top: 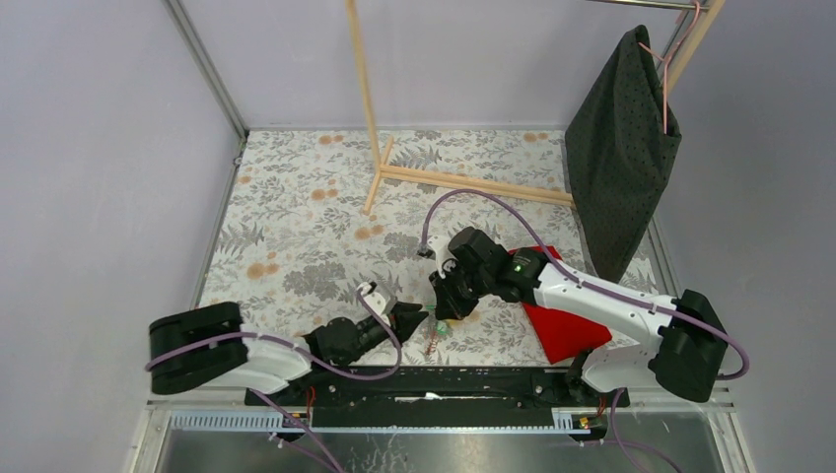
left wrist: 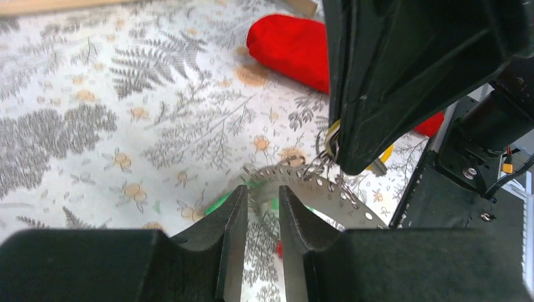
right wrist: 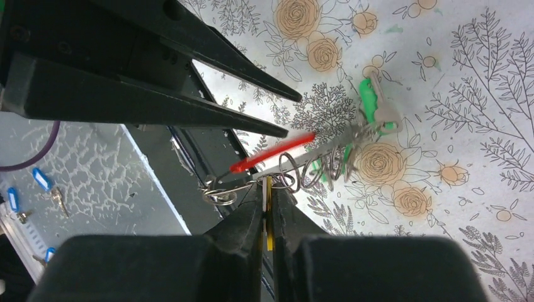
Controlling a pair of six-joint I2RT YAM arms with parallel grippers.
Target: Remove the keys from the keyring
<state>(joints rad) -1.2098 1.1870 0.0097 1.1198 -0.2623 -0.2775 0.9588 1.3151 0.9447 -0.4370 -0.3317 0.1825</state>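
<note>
Keyring (left wrist: 327, 189) first: a thin silver band punched with small holes, curving across just ahead of my left tool (left wrist: 261, 200). From my right wrist I see it edge-on, a slim line with loops of wire hanging off it. A red stretch (right wrist: 271, 152) runs along the side nearest my left tool. A green key (right wrist: 366, 100) sits at the end farthest from my right tool (right wrist: 267, 189). That far end dips low over the floral worktop (left wrist: 94, 126); I cannot tell whether it touches.

Now my right tool: the fingers are pressed almost together, with only a sliver between them. That sliver is filled by the yellow key (right wrist: 267, 214), gripped flat and seen on edge. The ring's wire loops bunch up right at these fingertips.

My left tool is parted by a narrow gap and has hold of nothing that I can see. The ring's end and bits of green show in that gap, just past the tips. From the right wrist its pointed fingers stand apart, just above the red stretch. I cannot tell whether they touch the ring.

A red cloth (left wrist: 289, 44) lies on the worktop beyond my right tool.
</note>
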